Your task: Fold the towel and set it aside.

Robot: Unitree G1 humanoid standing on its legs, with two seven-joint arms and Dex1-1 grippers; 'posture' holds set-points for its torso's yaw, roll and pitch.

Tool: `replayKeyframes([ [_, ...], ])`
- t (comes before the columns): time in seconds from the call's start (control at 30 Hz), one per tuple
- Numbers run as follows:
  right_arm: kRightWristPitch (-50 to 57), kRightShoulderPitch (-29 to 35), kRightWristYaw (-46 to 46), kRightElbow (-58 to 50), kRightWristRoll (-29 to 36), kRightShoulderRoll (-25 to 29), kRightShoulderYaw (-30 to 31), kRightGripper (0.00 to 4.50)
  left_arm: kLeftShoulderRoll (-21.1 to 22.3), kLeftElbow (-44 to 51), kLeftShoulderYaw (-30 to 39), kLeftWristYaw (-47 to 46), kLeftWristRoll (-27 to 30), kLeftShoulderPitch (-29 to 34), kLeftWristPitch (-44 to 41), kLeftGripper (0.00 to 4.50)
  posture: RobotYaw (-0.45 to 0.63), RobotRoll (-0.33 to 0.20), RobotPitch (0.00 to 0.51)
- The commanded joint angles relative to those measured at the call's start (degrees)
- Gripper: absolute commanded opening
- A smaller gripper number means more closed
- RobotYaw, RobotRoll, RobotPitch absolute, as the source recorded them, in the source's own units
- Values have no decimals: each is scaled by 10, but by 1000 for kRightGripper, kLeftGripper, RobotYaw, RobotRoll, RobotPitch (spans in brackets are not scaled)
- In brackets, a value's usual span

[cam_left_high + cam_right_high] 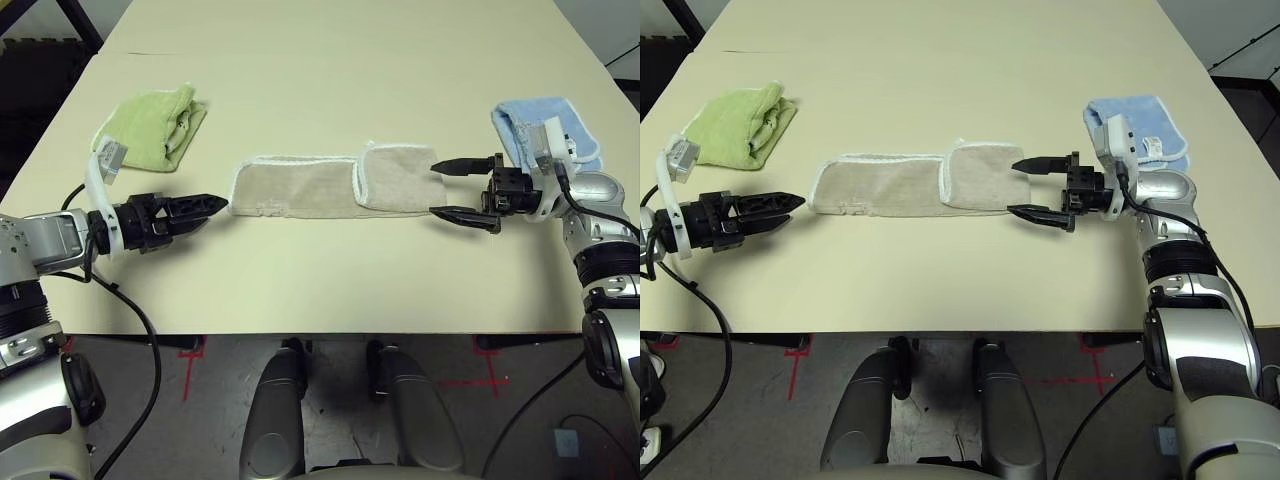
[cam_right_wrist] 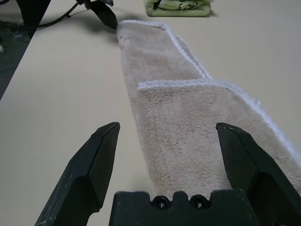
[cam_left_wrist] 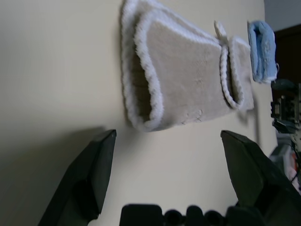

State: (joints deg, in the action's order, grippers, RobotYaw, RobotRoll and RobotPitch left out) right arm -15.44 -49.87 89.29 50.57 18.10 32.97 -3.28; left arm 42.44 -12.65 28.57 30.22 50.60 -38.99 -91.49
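The beige towel point(image 1: 335, 185) lies flat on the cream table point(image 1: 330, 60), folded into a long narrow strip with white stitched edging, and it stretches straight between the robot's two grippers. Its right-hand end is doubled back on itself, so a shorter flap sits on top of the strip there.

The left gripper point(image 1: 212, 206) hangs just off the strip's left end, its black fingers pointing along the towel. In the left wrist view the fingers stand wide apart and hold nothing, the folded end lying just ahead of them and lined up with the gap between them.

The right gripper point(image 1: 462, 190) faces the opposite way at the other end. Its jaws are spread wide too, one finger at the near edge of the doubled end and the other above the towel itself. In the right wrist view the beige pile runs away from between the two fingers, but I cannot tell if either finger touches it.

A lime-green towel point(image 1: 155, 125) sits bunched up beyond the left gripper, well apart from the strip. A folded light blue towel point(image 1: 540, 125) lies just behind the right wrist.
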Motion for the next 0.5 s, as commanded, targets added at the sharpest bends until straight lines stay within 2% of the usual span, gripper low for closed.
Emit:
replayKeyframes([
  [0.03,6,4,0,-22,-2,2,-1,4451,-10,-18,1,-12,-4,-9,-10,4500,-27,0,263],
  [0.27,39,22,-9,-83,6,4,-1,4451,6,-26,-32,-15,17,1,-10,4500,-32,0,265],
  [0.5,81,24,-27,-133,7,4,2,4451,0,-32,-23,-34,42,2,-10,4500,-30,0,266],
])
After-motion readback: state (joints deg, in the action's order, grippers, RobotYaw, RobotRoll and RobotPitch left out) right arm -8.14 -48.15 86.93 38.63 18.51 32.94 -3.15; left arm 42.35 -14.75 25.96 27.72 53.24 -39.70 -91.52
